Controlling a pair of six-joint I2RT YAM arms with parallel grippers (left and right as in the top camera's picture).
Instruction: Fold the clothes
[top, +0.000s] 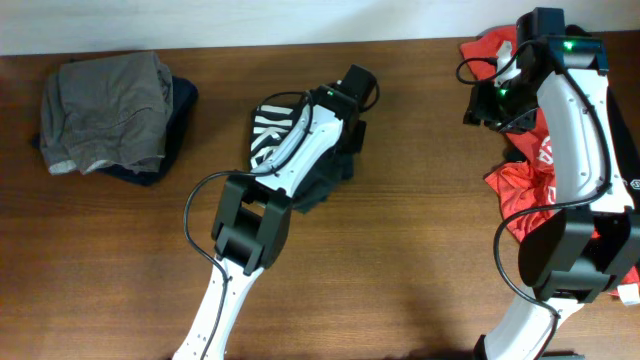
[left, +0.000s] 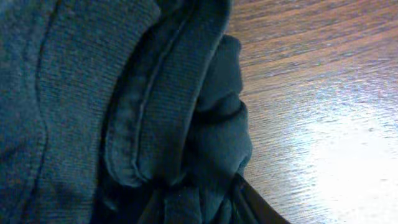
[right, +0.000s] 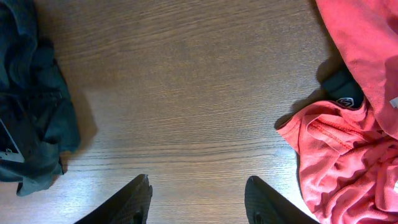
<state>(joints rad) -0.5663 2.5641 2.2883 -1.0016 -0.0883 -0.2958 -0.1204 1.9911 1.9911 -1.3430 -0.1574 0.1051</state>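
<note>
Dark garment (top: 325, 180): bunched at centre of table (top: 400, 260), striped part on its left side. L gripper (top: 351, 98) down on it; fingers hidden, can't tell if apart or together. R gripper (right: 199, 202): fingers apart over bare wood. Red garment (top: 520, 185): crumpled, right edge. Folded pile (top: 105, 115), grey on navy: far left.

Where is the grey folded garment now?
In the overhead view, the grey folded garment lies at the left end of the table, on top of a dark navy garment, well left of the striped garment.

Bare table (right: 186, 93) lies open between dark garment (right: 31, 112) and red clothes (right: 348, 162).
</note>
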